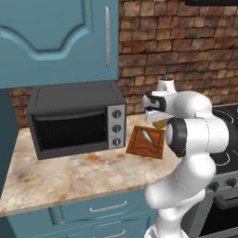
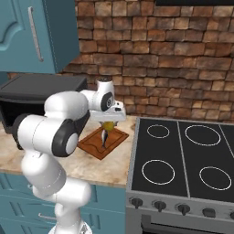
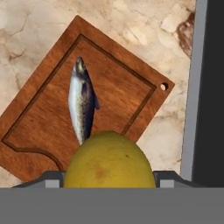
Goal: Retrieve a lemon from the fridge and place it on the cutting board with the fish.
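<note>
Lemon (image 3: 109, 160), closest to the lens, sits clamped between the two fingers of the hand (image 2: 108, 128), which points down from above the cutting board (image 3: 52, 131). Directly beneath the fruit lies the near part of the board; the fish (image 3: 82, 101) stretches lengthwise across its middle, tail end just under the lemon's upper edge as the hand view shows it. Beyond the board, the marbled surface (image 1: 69, 174) spreads outward; to one side of the hand runs the grey edge of the stove (image 2: 183, 155) with its ringed burners, to the other stands the toaster oven (image 1: 76, 118) below a teal cabinet (image 1: 56, 37). Brick wall (image 2: 173, 55) closes the scene behind.

Judged from this position, the task is near its end: only lowering and release appear to remain.

Risks: a release from this height could let the round fruit roll off the board toward the stove edge or bounce onto the surface. A descent straight down may press the lemon onto the fish's tail and shove it aside.

No brand, label or legible writing is visible on any item.
</note>
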### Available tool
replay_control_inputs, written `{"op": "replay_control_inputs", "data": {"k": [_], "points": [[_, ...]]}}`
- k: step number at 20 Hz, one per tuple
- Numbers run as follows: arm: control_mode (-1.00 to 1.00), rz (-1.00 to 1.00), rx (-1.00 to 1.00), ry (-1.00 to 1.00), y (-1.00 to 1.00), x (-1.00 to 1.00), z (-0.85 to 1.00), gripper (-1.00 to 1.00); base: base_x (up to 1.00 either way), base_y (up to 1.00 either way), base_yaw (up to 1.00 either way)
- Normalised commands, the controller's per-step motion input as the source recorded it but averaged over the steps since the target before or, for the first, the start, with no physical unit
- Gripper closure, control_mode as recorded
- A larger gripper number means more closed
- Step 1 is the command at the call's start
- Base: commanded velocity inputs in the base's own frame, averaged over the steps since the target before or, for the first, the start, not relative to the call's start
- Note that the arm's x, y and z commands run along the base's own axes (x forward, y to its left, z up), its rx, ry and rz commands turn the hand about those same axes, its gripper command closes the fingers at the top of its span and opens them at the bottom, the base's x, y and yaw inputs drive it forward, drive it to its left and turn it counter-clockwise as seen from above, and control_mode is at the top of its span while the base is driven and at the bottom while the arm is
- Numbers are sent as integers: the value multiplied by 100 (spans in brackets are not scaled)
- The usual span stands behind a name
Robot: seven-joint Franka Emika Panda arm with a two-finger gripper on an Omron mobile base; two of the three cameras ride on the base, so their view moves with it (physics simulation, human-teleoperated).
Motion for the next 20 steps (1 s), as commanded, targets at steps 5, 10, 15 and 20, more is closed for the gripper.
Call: {"op": "replay_control_inputs", "data": {"k": [5, 10, 15, 20], "points": [[-100, 7, 1, -1, 0, 14, -36, 100, 0, 0, 0], [-100, 5, 0, 0, 0, 1, -50, 100, 0, 0, 0], [-100, 5, 0, 0, 0, 5, -33, 100, 0, 0, 0], [-100, 3, 0, 0, 0, 4, -18, 100, 0, 0, 0]]}}
